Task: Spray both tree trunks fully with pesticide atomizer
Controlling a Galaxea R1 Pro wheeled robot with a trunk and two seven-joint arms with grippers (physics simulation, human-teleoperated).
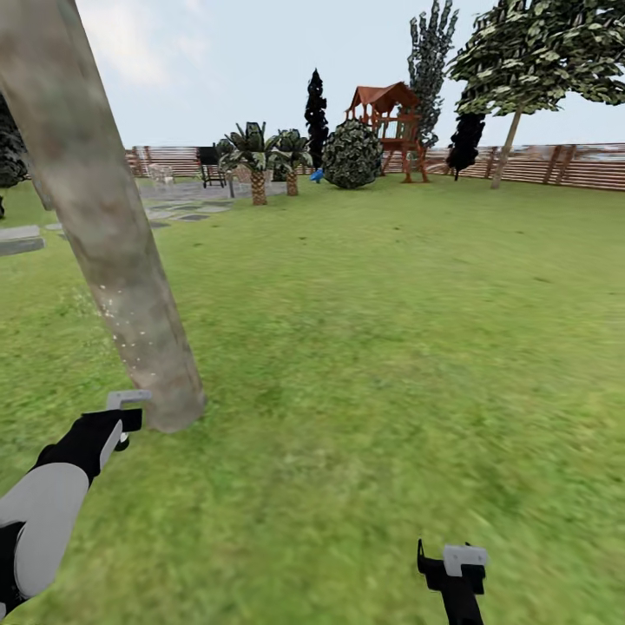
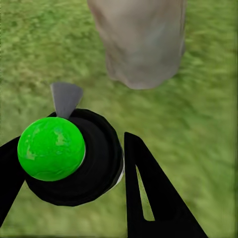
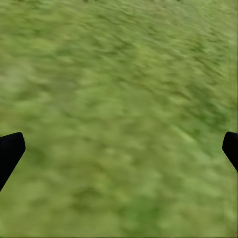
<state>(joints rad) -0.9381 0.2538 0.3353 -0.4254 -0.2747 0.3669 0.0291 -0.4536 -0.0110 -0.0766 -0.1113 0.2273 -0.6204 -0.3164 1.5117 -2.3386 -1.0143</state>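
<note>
Apparently clasped in left pincer, atomizer faces trunk.

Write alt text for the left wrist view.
The left pincer grips the atomizer, a black body with a bright green ball and a grey nozzle, aimed toward the base of a pale trunk. Blurred green lawn lies all around.

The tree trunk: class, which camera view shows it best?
The head view: the tree trunk rises from the grass with pale specks on its bark. The left wrist view shows its base beyond the sprayer.
</note>
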